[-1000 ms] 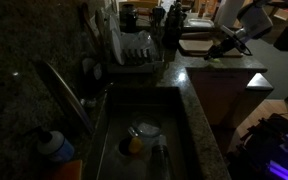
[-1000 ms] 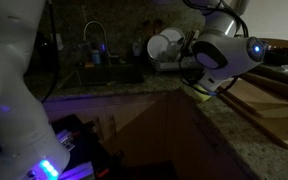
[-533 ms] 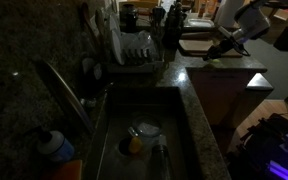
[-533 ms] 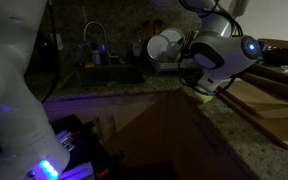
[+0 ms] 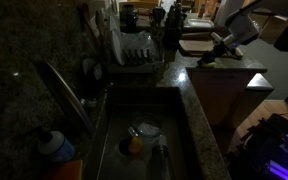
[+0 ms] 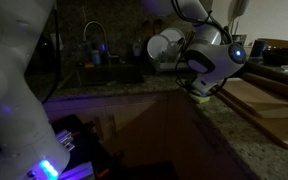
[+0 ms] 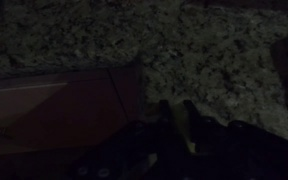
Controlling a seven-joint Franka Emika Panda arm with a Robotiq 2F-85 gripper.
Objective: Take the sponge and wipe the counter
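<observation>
Room: dim kitchen corner, most of it near-black. A sink (image 5: 149,125) fills the lower middle of an exterior view, with a faucet (image 5: 69,95) on its left and a dish rack (image 5: 134,50) above it in the frame.
Bench: dark speckled granite (image 6: 239,140) running around the sink, with a thick rounded edge at the corner, centre right of the frame.
Sponge: a yellow-green sliver (image 6: 201,98) at that corner, flat on the bench just inside the edge and mostly hidden by the hand above it.
Hand: low over the corner (image 6: 202,92), fingers drawn together and, as far as the dark allows, clamped on the sponge.
Why held so: pinching from above puts the pad's broad face on the stone, so pushing along the bench would wipe rather than lift.
Wrist view: granite across the top, two dark fingers (image 7: 166,115) at lower centre, and a thin yellowish streak between them. It is too murky to read the contact.
Board: pale board (image 6: 269,105) on the bench to the right of the hand, apart from the sponge. It limits the room for a stroke that way.
Orange-yellow lump: down in the sink basin (image 5: 134,145), well apart from the hand.
Stage: sponge taken, by my judgement, with the wiping in hand.
Risk: so close to the rounded edge, a stroke outward could carry the pad off the bench.
</observation>
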